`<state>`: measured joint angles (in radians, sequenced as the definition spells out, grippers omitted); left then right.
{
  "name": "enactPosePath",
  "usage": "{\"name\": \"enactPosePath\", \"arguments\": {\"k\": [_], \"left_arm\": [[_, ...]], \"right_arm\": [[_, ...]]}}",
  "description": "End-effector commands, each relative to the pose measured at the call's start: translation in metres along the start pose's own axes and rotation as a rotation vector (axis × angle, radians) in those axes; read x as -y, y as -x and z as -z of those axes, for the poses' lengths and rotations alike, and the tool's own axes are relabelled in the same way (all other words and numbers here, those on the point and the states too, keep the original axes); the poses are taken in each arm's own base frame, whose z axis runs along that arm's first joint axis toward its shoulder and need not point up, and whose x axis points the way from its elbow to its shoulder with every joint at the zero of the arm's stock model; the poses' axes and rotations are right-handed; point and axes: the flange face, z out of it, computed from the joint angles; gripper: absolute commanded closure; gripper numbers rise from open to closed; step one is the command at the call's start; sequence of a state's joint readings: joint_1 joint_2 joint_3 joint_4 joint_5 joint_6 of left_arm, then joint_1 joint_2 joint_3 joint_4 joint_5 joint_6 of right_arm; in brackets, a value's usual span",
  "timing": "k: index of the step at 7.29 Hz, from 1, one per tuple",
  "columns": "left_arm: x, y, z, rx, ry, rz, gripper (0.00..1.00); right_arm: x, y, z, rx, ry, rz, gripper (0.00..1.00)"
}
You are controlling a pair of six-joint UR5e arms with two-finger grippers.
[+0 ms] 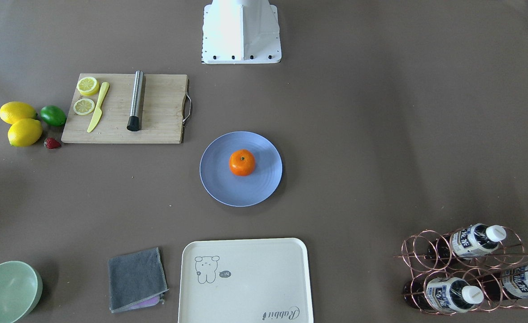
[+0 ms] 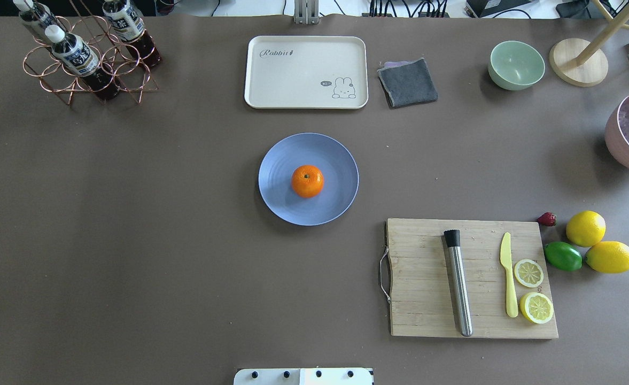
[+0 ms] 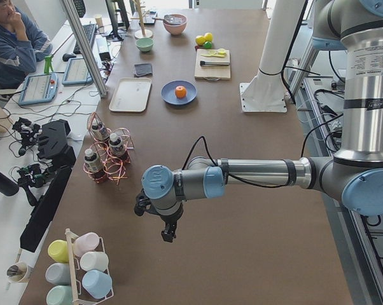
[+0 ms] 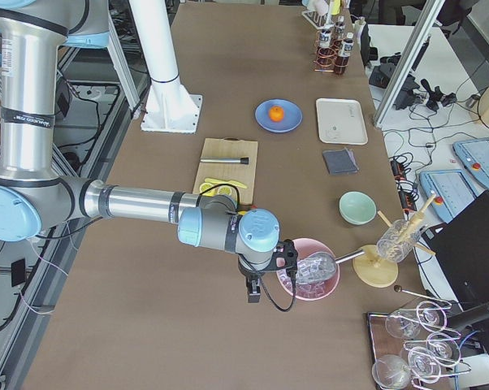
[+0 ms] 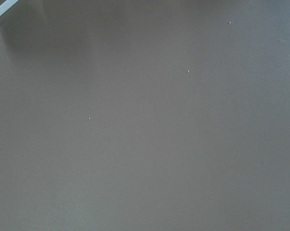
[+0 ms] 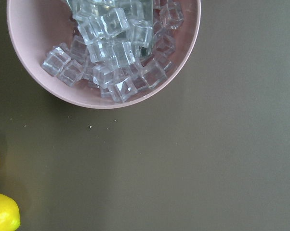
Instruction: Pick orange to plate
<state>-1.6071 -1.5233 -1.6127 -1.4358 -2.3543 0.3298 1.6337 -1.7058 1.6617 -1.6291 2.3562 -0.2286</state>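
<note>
Sitting stem-up near the middle of the round light-blue ridged plate [image 1: 228, 190] is the orange [image 1: 242, 162], a small round bright-orange fruit with a dark stem dimple; nothing touches it, and as things lie the placing looks done.

Neither arm shows in the overhead or front-facing view. The left gripper [image 3: 168, 234] hangs over bare brown table toward one end, not far from the copper wire rack of dark bottles [image 3: 109, 162]; the right gripper [image 4: 253, 294] hangs just beside the pink bowl of clear ice cubes [image 4: 309, 278] toward the other end. Both show only from the side cameras, so I cannot tell whether their fingers are spread or pressed together.

The chief risk, as I judge it, is disturbance rather than failure. The fruit is round and the plate shallow, so a knock to the rim could send it rolling onto the table; an arm sweeping low toward the centre would be the likely cause. The right arm, swinging away without first lifting, might clip the pink bowl and scatter ice, or nudge the whole yellow lemon [image 6: 3, 219] close by; the left might snag the wire rack and topple its bottles. A needless second grasp of the orange could also drag it off the plate.
</note>
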Motion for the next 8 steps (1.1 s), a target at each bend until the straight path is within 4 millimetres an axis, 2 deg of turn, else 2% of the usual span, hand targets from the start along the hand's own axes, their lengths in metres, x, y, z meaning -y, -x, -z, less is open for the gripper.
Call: {"name": "enactPosePath", "arguments": {"k": [1,8], "left_arm": [[0.0000,-0.0002,0.0005,0.000,-0.001,0.000,0.02],[-0.0004,0.0006,0.0005,-0.002,-0.002,0.002,0.02]], "right_arm": [[0.0005,0.0015,0.0009,0.005,-0.003,0.003,0.00],[0.0008,0.0049,0.0016,0.032,-0.012,0.006,0.00]]}}
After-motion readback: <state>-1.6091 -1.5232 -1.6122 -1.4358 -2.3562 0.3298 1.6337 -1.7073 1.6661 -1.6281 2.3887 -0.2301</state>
